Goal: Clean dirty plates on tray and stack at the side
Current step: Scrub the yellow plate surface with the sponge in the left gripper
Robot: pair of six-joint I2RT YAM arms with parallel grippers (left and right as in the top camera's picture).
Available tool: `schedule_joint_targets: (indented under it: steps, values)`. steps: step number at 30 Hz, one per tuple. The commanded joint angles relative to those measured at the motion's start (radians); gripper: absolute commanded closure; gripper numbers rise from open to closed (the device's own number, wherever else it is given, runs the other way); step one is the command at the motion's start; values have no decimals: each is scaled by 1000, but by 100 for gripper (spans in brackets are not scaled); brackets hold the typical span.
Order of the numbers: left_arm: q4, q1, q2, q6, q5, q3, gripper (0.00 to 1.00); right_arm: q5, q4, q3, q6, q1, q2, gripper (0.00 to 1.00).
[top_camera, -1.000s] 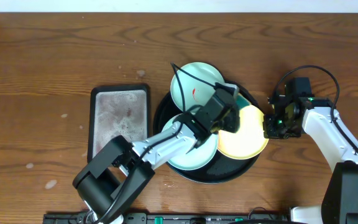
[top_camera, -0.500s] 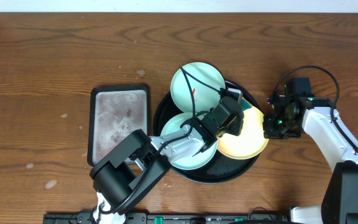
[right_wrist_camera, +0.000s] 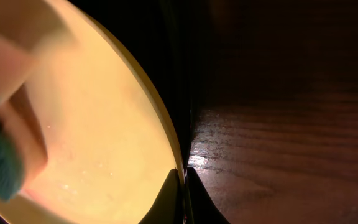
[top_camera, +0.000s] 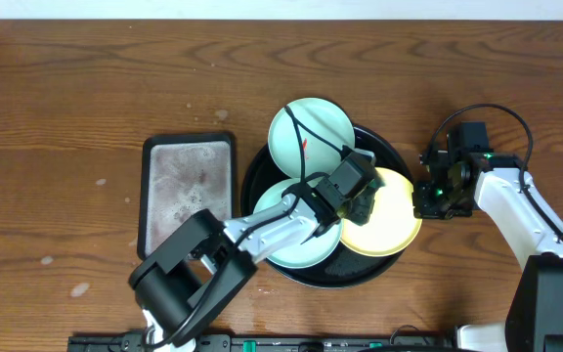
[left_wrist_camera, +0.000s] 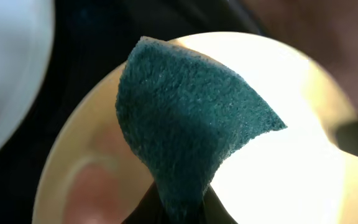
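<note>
Status: cleaning is under way and no stacking is done. All three plates sit on or over the black tray (top_camera: 254, 174); none stands at the side.

The left claw (top_camera: 362, 203) is closed on a dark green sponge (left_wrist_camera: 191, 118), pinched at its lower end, and holds it over the yellow plate (top_camera: 387, 223). The right claw (right_wrist_camera: 183, 186) is closed narrowly on that plate's outer rim, apparently steadying it. The yellow plate lies at the tray's right side, overhanging the rim.

The upper mint plate (top_camera: 311, 132) lies across the tray's far rim and shows a red smear, so it is judged uncleaned. The lower mint plate (top_camera: 296, 244) is largely hidden by the left arm; its condition cannot be determined.

Remaining, by judgement: finish the yellow plate, wipe both mint plates, stack all three.

The table (top_camera: 76, 88) is dark grained wood with a few pale spots. A grey tray (top_camera: 189, 191) lies just left of the black one. Open wood shows on both flanks.
</note>
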Motion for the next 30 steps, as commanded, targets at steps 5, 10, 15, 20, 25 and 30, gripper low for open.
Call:
schedule_joint_targets:
  steps: [5, 10, 15, 20, 25, 30]
  values:
    - [65, 3, -111, 55, 33, 4, 93, -1, 2, 11, 7, 9, 0, 99]
    - [101, 2, -39, 35, 12, 4, 93, -1, 3, 11, 7, 9, 0, 99]
    - [148, 2, 46, -51, 24, 4, 92, -1, 3, 11, 7, 9, 0, 99]
    - [104, 2, 68, -58, 96, 4, 93, -1, 3, 11, 7, 9, 0, 99]
    - [-39, 2, 65, -58, 107, 4, 93, -1, 3, 11, 7, 9, 0, 99]
    - [-57, 3, 20, -20, 206, 5, 92, -1, 6, 11, 7, 9, 0, 99]
